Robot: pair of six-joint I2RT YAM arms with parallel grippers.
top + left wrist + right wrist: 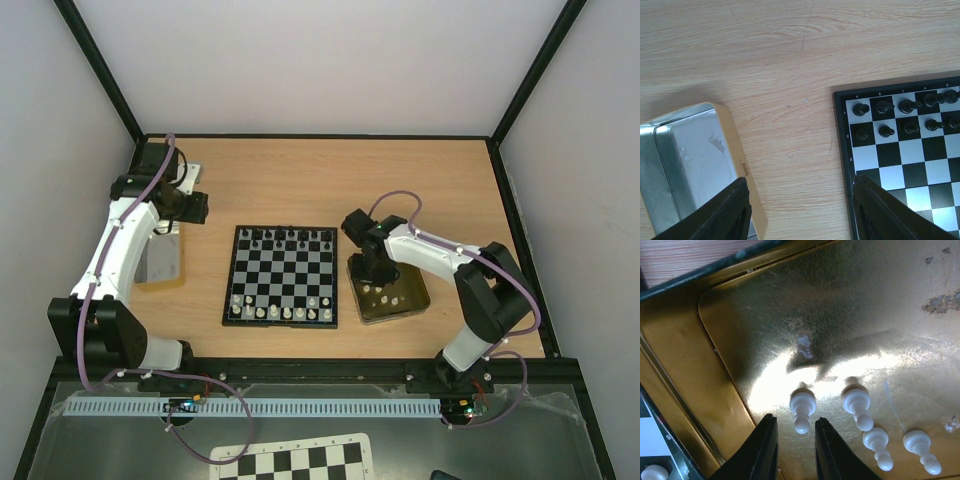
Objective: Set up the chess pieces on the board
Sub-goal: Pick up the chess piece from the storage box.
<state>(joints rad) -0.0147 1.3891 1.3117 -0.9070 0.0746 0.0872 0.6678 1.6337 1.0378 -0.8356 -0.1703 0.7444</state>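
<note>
Down at the near right, the right gripper (795,421) hangs low over the gold tin (840,300), jaws narrowed either side of a cream pawn (802,404), slivers of gap showing; three more pawns (875,437) lie alongside. Centre of the table (300,180), the board (283,275) carries white pieces (280,312) along its near edge, black pieces (290,238) along the far. Far left, the left gripper (800,210) hovers, jaws spread, between board and a silver tin (685,165).

The table (300,180) is light brown wood. The board (282,275) lies flat in the middle of the frame. A gold tin (418,300) sits just right of it. A silver tin (165,258) lies at the left.
</note>
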